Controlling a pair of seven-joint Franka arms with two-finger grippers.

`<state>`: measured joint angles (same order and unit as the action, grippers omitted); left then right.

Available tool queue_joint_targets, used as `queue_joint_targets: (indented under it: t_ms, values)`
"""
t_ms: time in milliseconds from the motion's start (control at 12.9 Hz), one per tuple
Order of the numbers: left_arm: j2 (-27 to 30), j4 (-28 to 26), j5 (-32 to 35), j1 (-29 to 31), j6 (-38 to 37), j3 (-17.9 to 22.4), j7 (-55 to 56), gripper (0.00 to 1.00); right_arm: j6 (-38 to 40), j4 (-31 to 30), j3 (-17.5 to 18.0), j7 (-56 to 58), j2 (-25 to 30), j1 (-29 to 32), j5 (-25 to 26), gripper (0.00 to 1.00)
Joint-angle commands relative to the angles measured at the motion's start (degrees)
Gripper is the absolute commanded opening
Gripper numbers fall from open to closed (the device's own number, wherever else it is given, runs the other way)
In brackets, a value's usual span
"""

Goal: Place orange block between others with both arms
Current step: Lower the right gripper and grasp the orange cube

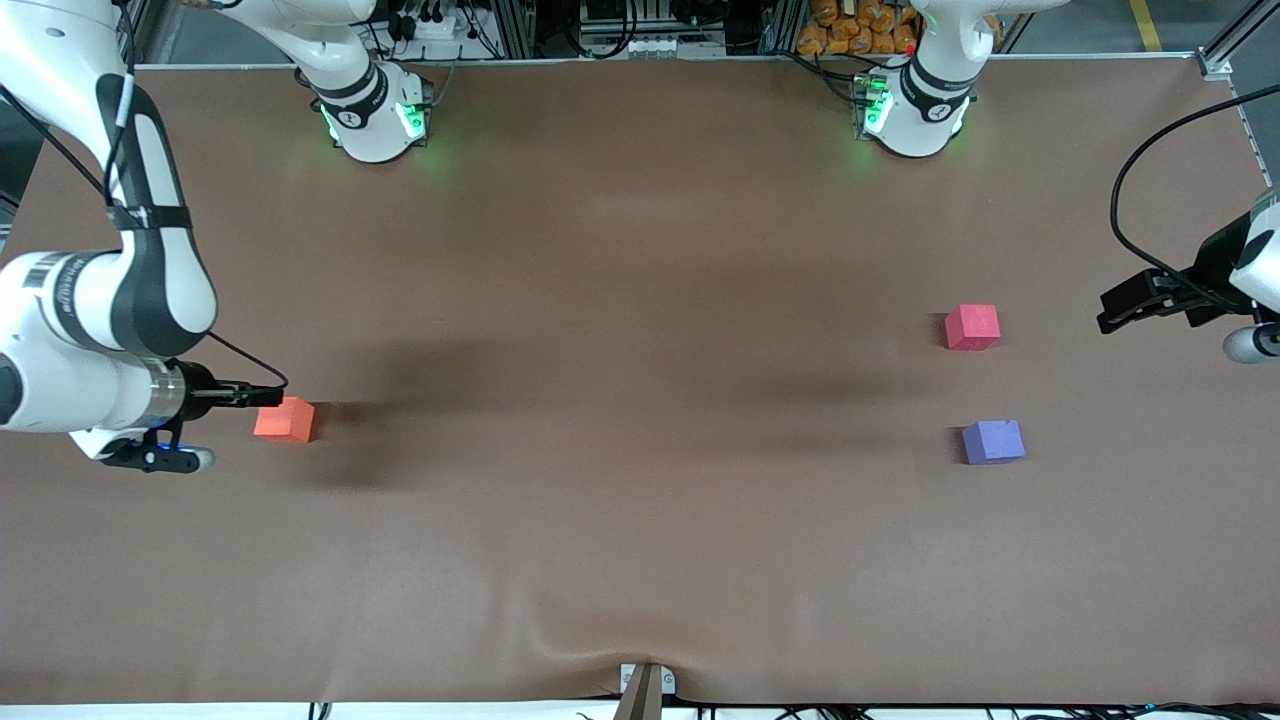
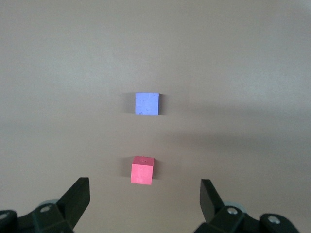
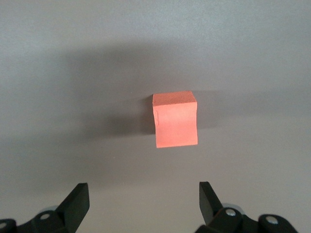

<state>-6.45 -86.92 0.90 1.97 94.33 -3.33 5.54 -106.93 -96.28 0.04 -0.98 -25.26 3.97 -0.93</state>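
The orange block (image 1: 285,419) (image 3: 175,120) lies on the brown table toward the right arm's end. My right gripper (image 1: 262,397) (image 3: 143,196) is still well above the table, open, and the block sits ahead of the fingertips, not between them. Toward the left arm's end stand the others: a pinkish-red cube (image 1: 972,327) (image 2: 143,170) and a purple-blue cube (image 1: 993,441) (image 2: 147,103) nearer to the front camera, with a bare gap between them. My left gripper (image 1: 1120,305) (image 2: 145,194) is in the air beside the pinkish-red cube, open and empty.
Brown cloth (image 1: 640,500) covers the whole table and wrinkles near a metal clamp (image 1: 647,685) at the edge nearest the front camera. Both green-lit bases (image 1: 372,120) (image 1: 915,112) stand along the table's farthest edge. A black cable (image 1: 1140,170) loops above the left arm's wrist.
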Motion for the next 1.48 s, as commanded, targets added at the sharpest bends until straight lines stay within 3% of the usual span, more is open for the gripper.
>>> queue_joint_targets:
  t_ms: [0, 466, 1399]
  values:
    - [-0.4, 0.6, -0.3, 0.3, 0.1, -0.3, -0.4, 1.0, -5.4, -4.0, 0.8, 1.5, 0.4, 1.4, 1.0, 1.0]
    - [-0.4, 0.5, -0.5, 0.1, 0.1, -0.3, -0.4, 1.0, -15.9, -5.9, 0.8, 5.9, -6.1, 4.3, 2.1, 1.0]
    - [-0.4, 0.4, -0.9, 0.5, 0.1, -0.4, -0.5, 1.0, -19.2, -5.8, 0.9, 5.8, -10.5, 5.1, 1.8, 1.0]
